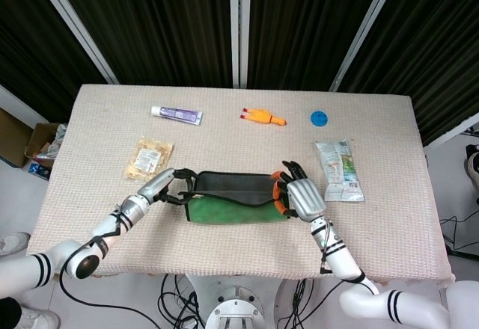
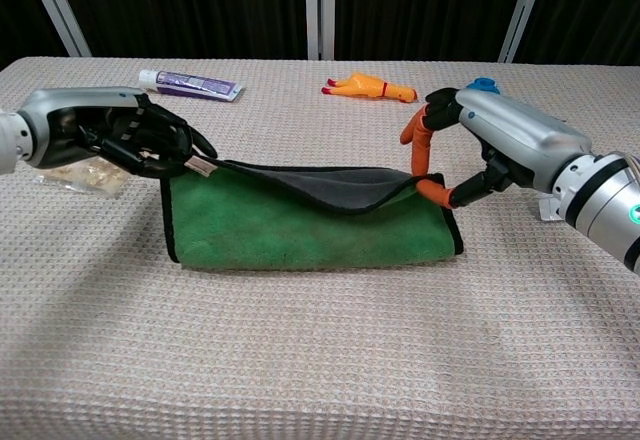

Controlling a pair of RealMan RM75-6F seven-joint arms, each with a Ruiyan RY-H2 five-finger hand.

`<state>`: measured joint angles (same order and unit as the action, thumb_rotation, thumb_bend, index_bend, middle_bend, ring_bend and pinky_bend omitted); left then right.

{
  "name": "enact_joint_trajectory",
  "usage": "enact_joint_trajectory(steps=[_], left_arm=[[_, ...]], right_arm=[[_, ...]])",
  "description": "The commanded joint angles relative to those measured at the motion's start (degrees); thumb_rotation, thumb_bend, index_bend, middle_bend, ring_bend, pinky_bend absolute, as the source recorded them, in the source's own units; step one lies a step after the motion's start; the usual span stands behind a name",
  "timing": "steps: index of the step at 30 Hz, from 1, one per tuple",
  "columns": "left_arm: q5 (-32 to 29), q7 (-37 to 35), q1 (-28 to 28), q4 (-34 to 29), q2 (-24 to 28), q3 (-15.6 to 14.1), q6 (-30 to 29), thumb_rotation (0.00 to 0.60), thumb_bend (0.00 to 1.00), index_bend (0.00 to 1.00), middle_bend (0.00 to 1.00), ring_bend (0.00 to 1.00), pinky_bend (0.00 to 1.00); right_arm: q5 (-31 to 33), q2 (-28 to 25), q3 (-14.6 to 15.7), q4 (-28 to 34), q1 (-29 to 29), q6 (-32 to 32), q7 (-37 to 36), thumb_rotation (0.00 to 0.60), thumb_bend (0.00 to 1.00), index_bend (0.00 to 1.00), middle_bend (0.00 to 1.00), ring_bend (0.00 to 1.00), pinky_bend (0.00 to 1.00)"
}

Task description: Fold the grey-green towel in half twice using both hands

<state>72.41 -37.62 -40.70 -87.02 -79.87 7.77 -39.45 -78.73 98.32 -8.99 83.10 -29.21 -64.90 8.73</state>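
The grey-green towel (image 1: 224,211) (image 2: 300,230) lies folded into a long strip at the table's near middle, green side out. Its upper layer is raised along the far edge and shows the grey inside. My left hand (image 1: 166,184) (image 2: 110,135) pinches the upper layer's left corner well above the table. My right hand (image 1: 299,197) (image 2: 500,135) pinches the right corner of that layer between orange-tipped fingers (image 2: 418,140). The layer sags between the two hands.
On the beige table (image 1: 224,250), a toothpaste tube (image 1: 177,114) (image 2: 190,84), an orange toy chicken (image 1: 262,117) (image 2: 368,87) and a blue cap (image 1: 319,118) lie along the back. A snack bag (image 1: 148,157) lies left of the towel, a white-green packet (image 1: 338,170) right.
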Motion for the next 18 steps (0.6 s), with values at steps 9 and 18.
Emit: enact_joint_trajectory(steps=[9,18], left_arm=[[-4.5,5.5,-1.2,2.4,-1.5,0.8,1.8,0.6,0.43,0.44,0.2,0.17,0.14],[-7.6,12.0,-0.5,2.7,-2.6,0.9,-0.6,0.6,0.41,0.25,0.14,0.15,0.14]], right_arm=[[3.3,2.1,-1.4,-0.6,-0.3,-0.5,3.1,0.6,0.39,0.79,0.25,0.04,0.0],[6.2,3.7,-2.5,-2.0,-1.0,0.0,5.2,0.6,0.39,0.79,0.24,0.04,0.0]])
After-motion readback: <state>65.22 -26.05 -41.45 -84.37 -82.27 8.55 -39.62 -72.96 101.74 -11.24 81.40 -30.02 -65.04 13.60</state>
